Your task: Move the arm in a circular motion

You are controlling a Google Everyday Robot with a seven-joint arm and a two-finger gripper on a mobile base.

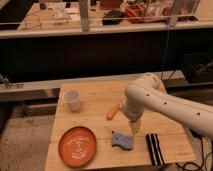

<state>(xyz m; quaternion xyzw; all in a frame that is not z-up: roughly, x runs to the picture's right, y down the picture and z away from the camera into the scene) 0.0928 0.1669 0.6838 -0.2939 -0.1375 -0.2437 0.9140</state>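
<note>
The arm [165, 102] is a thick cream-white tube with small dark dots, reaching in from the right over the wooden table [95, 95]. It bends downward near the table's middle and ends in a tapered yellowish gripper [135, 128], which hangs well above the wood. The tip sits right of an orange carrot-like piece [113, 111] and above-right of a blue cloth-like object [122, 140]. Nothing shows in its grasp.
A white cup [73, 100] stands at the table's left rear. An orange plate [77, 145] lies at the front left. A black-and-white striped object [154, 149] lies at the front right. A dark counter with clutter runs behind the table.
</note>
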